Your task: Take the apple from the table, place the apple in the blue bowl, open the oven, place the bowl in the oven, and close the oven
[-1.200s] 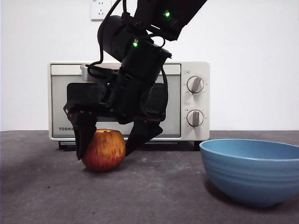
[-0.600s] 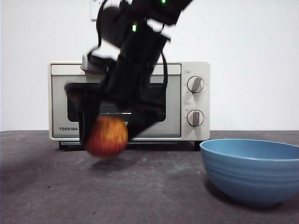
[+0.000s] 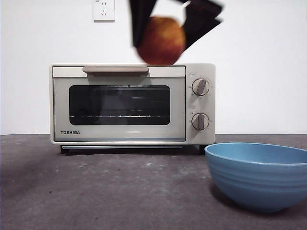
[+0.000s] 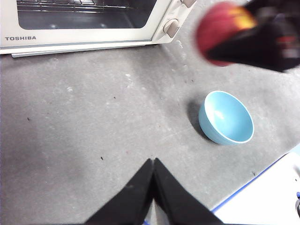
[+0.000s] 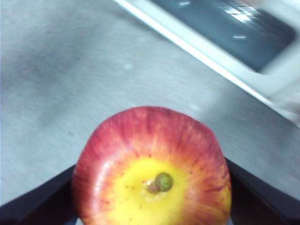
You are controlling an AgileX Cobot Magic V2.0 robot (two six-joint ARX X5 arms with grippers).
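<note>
My right gripper (image 3: pixel 163 33) is shut on the red apple (image 3: pixel 160 40) and holds it high in the air, above the top of the oven (image 3: pixel 132 103). The right wrist view shows the apple (image 5: pixel 152 176) close up, stem end toward the camera, with a black jaw on each side. In the left wrist view the apple (image 4: pixel 220 30) is a blur held by the other arm. The blue bowl (image 3: pixel 259 175) stands empty on the table (image 3: pixel 120 191) at the right. My left gripper (image 4: pixel 153 164) hangs shut over bare table, away from the blue bowl (image 4: pixel 227 117).
The oven door is closed, with its beige handle (image 3: pixel 115 69) along the top and two knobs (image 3: pixel 200 103) at the right. A wall socket (image 3: pixel 103 9) sits high on the white wall. A pale edge (image 4: pixel 262 197) borders the table beyond the bowl.
My right gripper has lifted the apple off the table, from in front of the oven door to above the oven's top, and moved it to the right.
</note>
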